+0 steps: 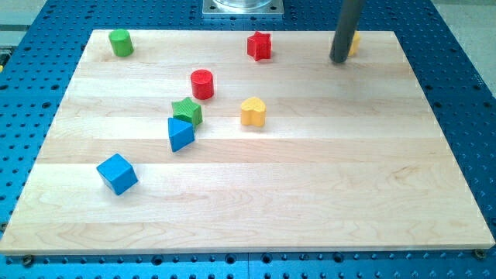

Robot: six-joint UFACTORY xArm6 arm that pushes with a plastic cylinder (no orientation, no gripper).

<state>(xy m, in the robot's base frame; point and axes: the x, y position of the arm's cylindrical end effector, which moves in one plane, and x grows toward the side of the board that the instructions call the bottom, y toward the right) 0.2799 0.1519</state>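
My rod (346, 29) is running out of the view's top edge, so its upper length and the arm carrying it are not showing. It is standing in front of a yellow block (354, 43) near the view's top right, covering most of it; only a thin sliver is peeking out on the rod's right side, and its shape is impossible to tell. Whether my tip (339, 60) is touching that block cannot be told. A grey metal base (243, 8) at the view's top is being cut off by the edge.
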